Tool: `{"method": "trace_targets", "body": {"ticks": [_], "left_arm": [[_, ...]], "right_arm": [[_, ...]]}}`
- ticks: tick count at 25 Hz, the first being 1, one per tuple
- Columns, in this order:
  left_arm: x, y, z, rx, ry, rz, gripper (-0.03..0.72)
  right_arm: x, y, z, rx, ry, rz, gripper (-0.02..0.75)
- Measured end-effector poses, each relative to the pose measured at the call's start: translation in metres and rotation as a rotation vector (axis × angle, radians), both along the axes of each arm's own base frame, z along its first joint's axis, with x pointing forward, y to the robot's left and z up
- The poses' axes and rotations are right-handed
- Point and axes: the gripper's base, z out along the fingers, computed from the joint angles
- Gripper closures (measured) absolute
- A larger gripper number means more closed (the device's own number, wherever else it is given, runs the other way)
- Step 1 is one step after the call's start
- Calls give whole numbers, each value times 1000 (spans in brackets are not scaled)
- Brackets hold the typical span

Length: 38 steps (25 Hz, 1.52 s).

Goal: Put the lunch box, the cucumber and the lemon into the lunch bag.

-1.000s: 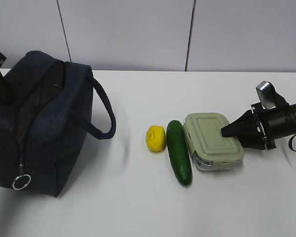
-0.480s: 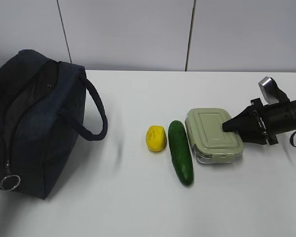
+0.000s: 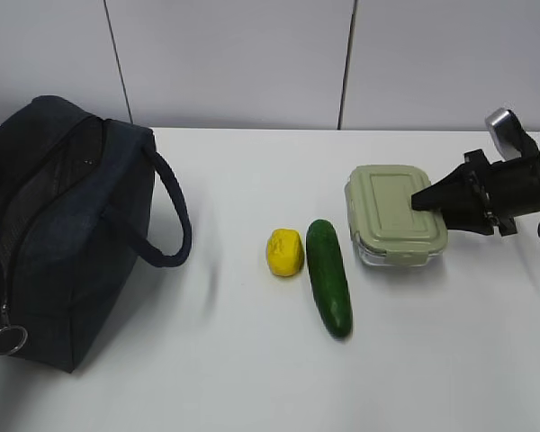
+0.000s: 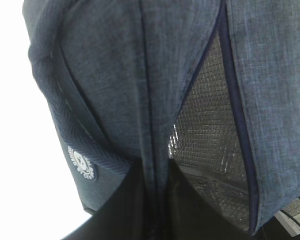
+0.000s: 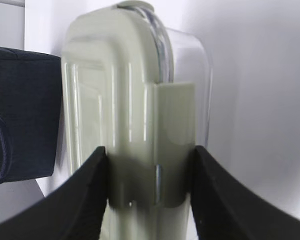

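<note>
The bag (image 3: 67, 225) is sitting at the left edge of the bench (image 3: 252, 378), a boxy dark navy fabric thing with a loop handle (image 3: 166, 216) arching off its right side and a metal ring pull (image 3: 8, 340) hanging at the near end of its zipper. In the left wrist view the bag (image 4: 115, 90) is filling almost the whole frame: heathered blue cloth, a round white logo (image 4: 83, 163) low on one side, and the top parting to show a dark mesh lining (image 4: 205, 140). The left claw itself is not showing clearly in that view, but it is closed.

Near the middle of the bench the lemon (image 3: 285, 251) is lying, small, lumpy and bright yellow. Just beside it to the right the cucumber (image 3: 328, 277) is lying, long, smooth and dark green, its length running from the far side toward the near edge.

Toward the right edge the box (image 3: 396, 214) is held up off the bench, apart from the cucumber, a rounded rectangle with a sage-green lid over a clear base. The right claw (image 3: 427, 200) is reaching in from the right edge and gripping the box at its right end. In the right wrist view its two black fingers (image 5: 87, 195) are pressing on either side of the box (image 5: 130, 115), with a green side clip (image 5: 175, 120) between them.
</note>
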Motion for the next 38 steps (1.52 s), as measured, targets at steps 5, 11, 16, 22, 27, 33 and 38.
{"method": "trace_targets", "body": {"ticks": [5,11,16,22,27,33,38], "left_arm": [[0,0,0,1,2,1,670],[0,0,0,3,2,1,670],[0,0,0,3,4,0,670],[2,-1,8,16,-15,10,670],[3,-21,19,71,-49,-16,671],[8,-47,2,89,0,-53,671],[9,-66,0,80,-20,-79,671]], "right_arm": [[3,22,11,7,-23,30,378],[8,69,25,12,-40,131,378],[11,102,51,19,-104,198,378],[12,122,85,58,-178,214,379],[9,132,98,85,-204,223,379],[4,146,109,113,-219,243,379],[-1,163,109,120,-215,285,379]]}}
